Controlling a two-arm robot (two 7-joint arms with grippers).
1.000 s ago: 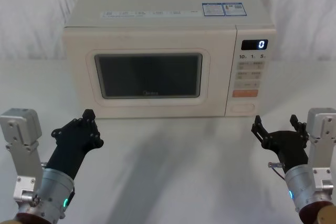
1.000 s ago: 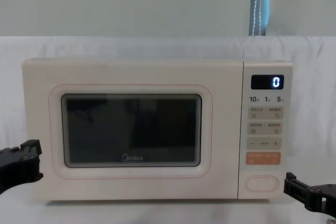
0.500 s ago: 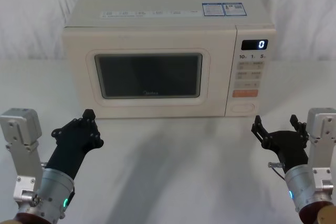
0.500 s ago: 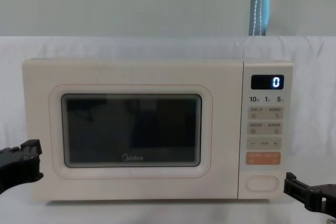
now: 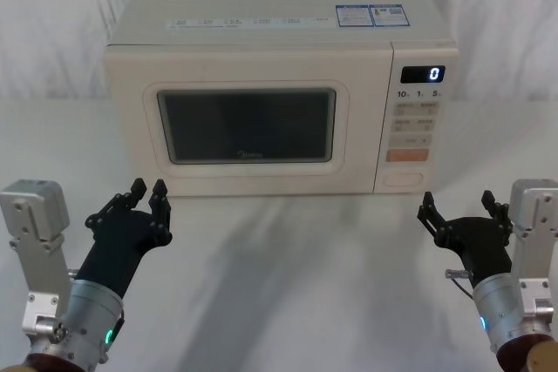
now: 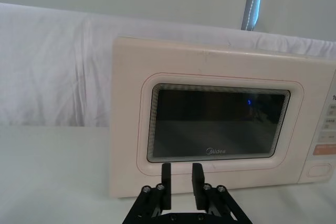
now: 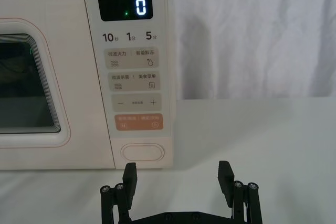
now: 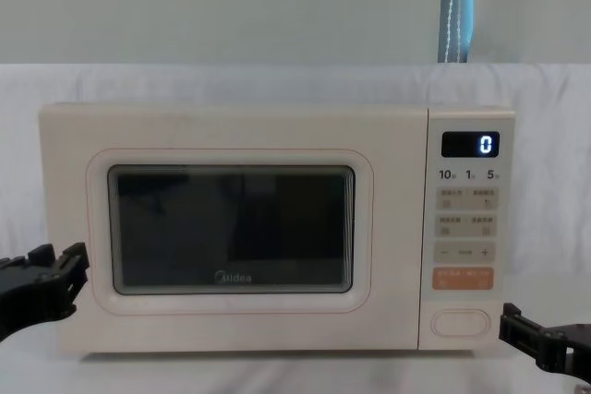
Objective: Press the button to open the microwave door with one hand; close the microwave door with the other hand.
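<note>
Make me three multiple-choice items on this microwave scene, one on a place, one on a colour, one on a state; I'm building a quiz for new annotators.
1. Where is the button on the control panel?
A. at its bottom, below the orange key
B. above the display
C. on the door

2. What colour is the digit on the display?
A. red
B. blue
C. green

3. How does the microwave door stand?
A. wide open
B. half open
C. shut

Answers:
1. A, the right wrist view shows it under the orange key.
2. B, a blue 0 glows on black.
3. C, it lies flush with the microwave front, while the left gripper and right gripper both hover open short of it.
</note>
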